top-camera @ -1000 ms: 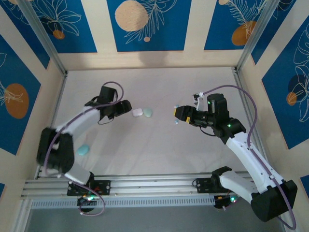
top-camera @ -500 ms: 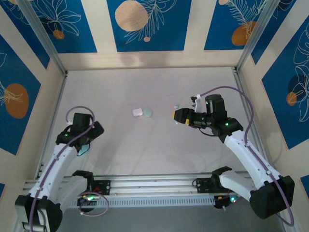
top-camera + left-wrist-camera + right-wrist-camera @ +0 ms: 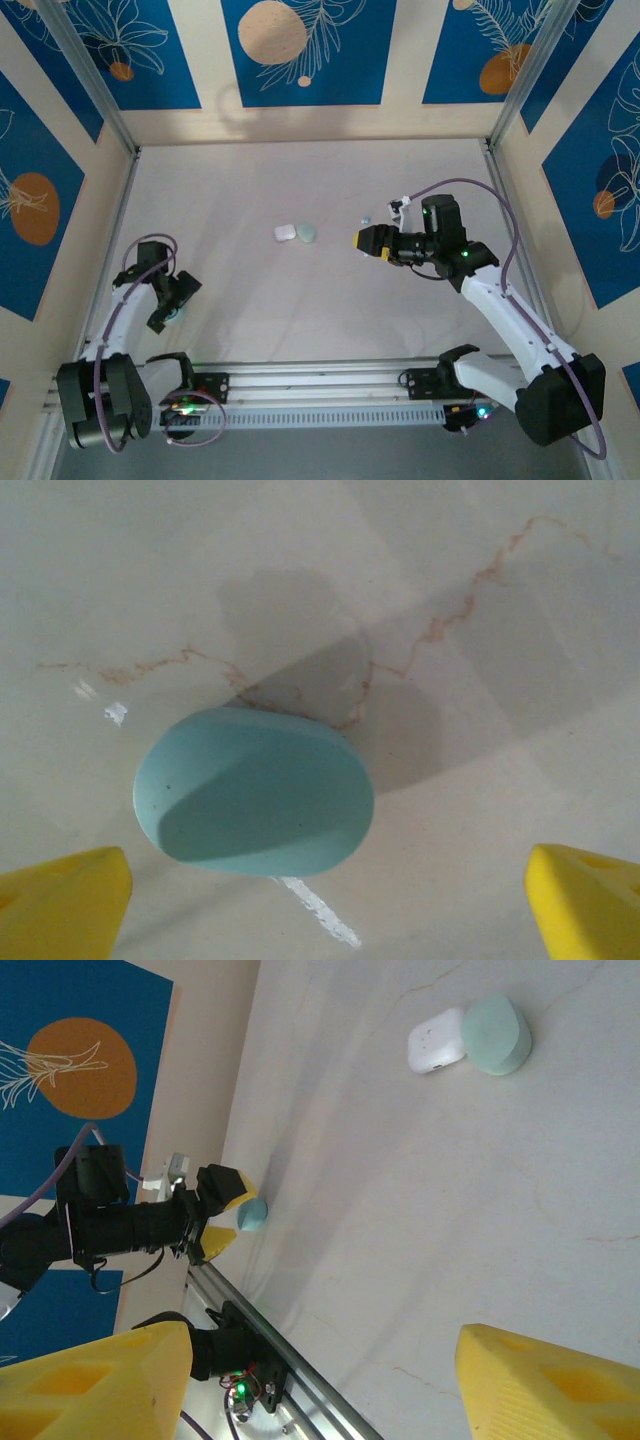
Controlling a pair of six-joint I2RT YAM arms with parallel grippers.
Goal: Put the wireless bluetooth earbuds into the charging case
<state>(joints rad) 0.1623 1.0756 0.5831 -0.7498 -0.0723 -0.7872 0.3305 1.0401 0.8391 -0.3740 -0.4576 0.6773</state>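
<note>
left pincer [image 3: 322, 908] wide open, empty; teal case [image 3: 255, 798] lies just ahead between its tips, long axis running tip to tip. right pincer [image 3: 325, 1372] part open, empty, well apart.

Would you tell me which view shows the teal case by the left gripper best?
Left wrist: the case sits large and unobstructed. Top view shows a sliver beside the left gripper; right wrist shows it tiny.
</note>
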